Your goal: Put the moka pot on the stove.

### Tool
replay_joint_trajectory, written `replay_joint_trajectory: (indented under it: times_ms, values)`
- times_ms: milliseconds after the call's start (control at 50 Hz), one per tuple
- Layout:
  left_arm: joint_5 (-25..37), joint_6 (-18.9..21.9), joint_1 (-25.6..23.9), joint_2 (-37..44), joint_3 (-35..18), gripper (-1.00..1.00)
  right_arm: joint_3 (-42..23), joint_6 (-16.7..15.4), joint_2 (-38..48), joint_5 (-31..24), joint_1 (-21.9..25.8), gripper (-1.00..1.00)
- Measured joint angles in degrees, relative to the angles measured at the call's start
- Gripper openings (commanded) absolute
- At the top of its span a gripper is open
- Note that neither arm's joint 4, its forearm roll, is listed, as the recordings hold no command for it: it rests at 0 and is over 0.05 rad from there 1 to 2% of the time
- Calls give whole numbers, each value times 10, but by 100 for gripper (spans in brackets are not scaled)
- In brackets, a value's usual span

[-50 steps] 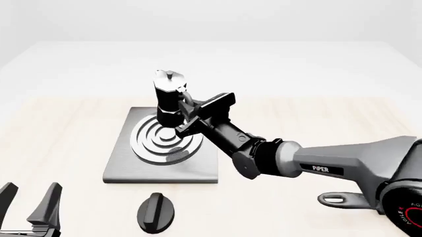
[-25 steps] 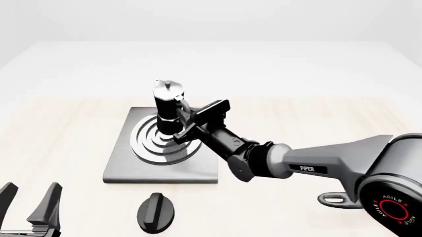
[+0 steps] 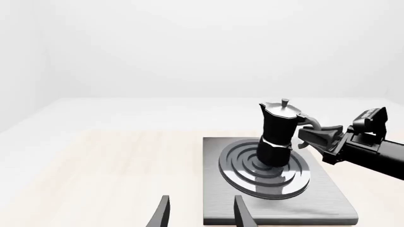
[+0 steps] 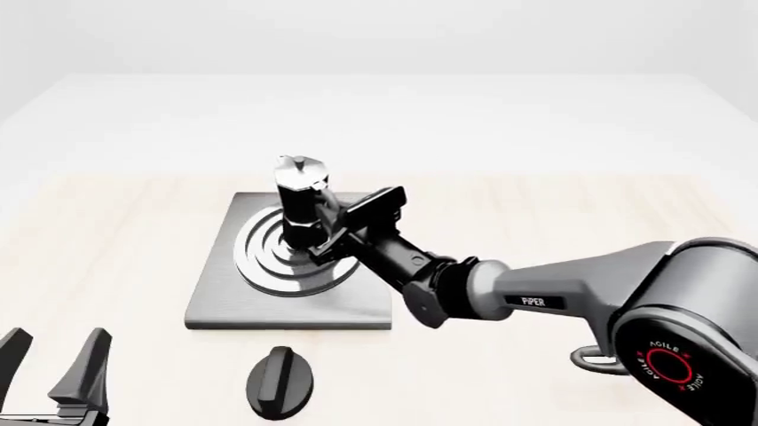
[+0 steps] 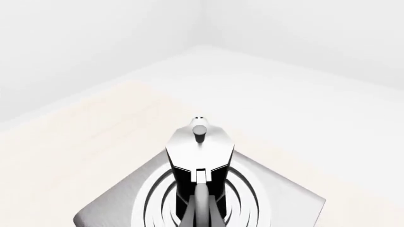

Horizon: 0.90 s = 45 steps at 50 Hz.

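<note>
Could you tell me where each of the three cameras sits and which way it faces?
Front view: fixed above and behind the arms, looking forward and down at the stove, moka pot and knob; shows the right arm and both end effectors.
Left wrist view: behind the left end effector, looking across the table at stove and pot; its fingertips show.
Right wrist view: behind the right end effector, looking down on the pot's lid.
All three share the pot on the burner rings.
</note>
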<state>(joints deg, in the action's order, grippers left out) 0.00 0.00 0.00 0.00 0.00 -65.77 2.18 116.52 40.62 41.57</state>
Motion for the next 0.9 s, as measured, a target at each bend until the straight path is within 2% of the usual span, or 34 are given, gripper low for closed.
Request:
replay_joint_trajectory:
  times_ms: [880, 900]
  values:
    - [0, 0, 0, 0, 0, 100, -19, 3, 30, -10, 0, -100]
    - [0, 0, 0, 0, 0, 100, -20, 3, 30, -11, -1, 100]
